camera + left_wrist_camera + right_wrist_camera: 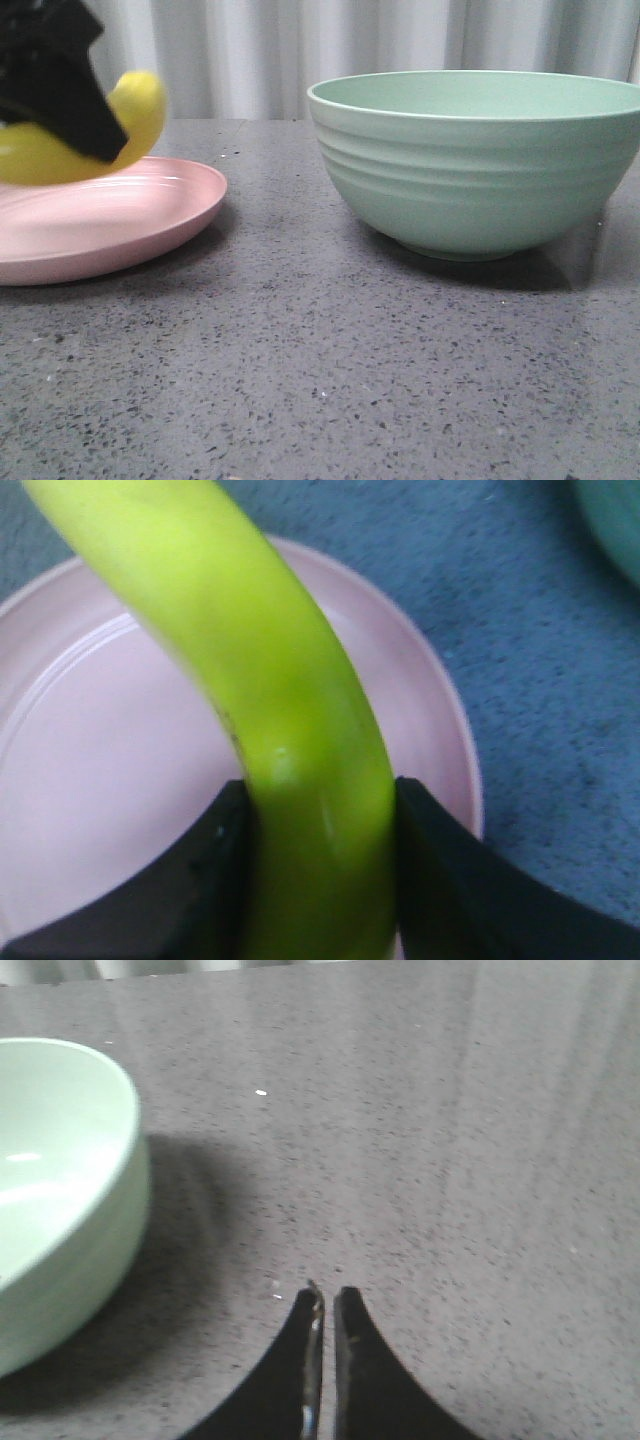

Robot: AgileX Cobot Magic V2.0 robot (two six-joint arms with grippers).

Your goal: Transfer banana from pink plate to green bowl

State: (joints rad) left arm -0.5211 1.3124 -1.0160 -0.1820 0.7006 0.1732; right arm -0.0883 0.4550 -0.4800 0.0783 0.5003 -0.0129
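My left gripper is shut on the yellow banana and holds it just above the pink plate at the left. In the left wrist view the banana runs between my two black fingers, over the pink plate. The green bowl stands at the right, empty inside as far as shows. My right gripper is shut and empty, hovering over bare table beside the green bowl.
The dark speckled table stretches between plate and bowl. A pale ribbed curtain hangs behind the table's far edge. A corner of the bowl shows in the left wrist view.
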